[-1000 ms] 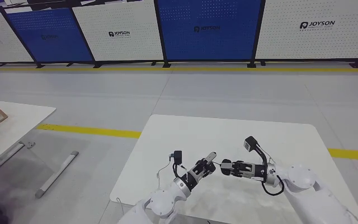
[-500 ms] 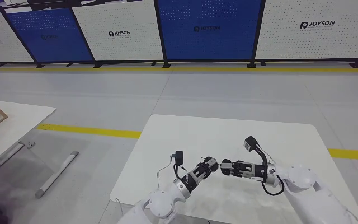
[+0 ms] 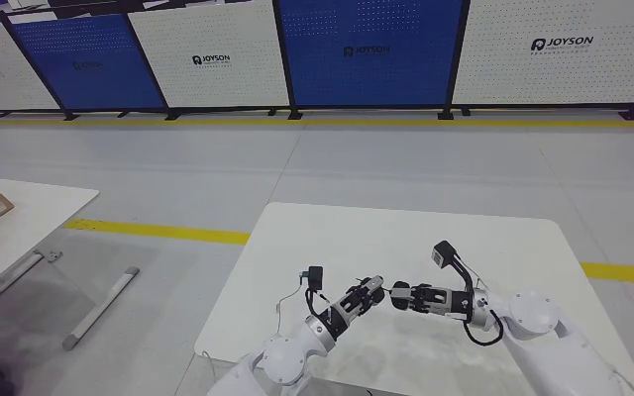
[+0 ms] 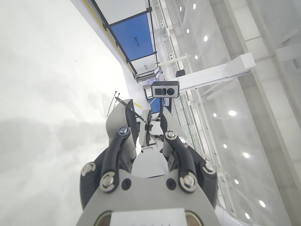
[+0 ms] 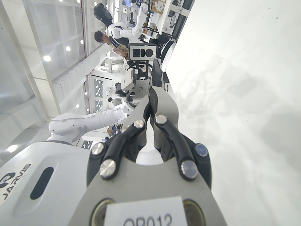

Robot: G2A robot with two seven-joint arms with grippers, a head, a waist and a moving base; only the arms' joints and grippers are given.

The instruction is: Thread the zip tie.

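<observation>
Over the front middle of the white table [image 3: 416, 238] my two grippers meet tip to tip. My left gripper [image 3: 370, 290] is open, its fingers only partly apart in the left wrist view [image 4: 145, 109]. A thin black zip tie [image 4: 131, 110] runs slantwise across the gap between those fingers, over one finger pad [image 4: 128, 116], toward the tip of my right gripper [image 4: 148, 128]. My right gripper [image 3: 400, 294] is shut, its pads pressed together [image 5: 150, 99], and it appears to hold the tie's far end. In the right wrist view the left gripper's partly open fingers [image 5: 131, 78] stand just beyond it.
Two spare black zip ties [image 4: 112, 103] lie on the table beyond the left gripper. The table's front edge runs close below both arms. A second white table [image 3: 40, 213] stands off to the left across the floor.
The left gripper has barely shifted, staying close to the right gripper's tip. The right arm has held still.
</observation>
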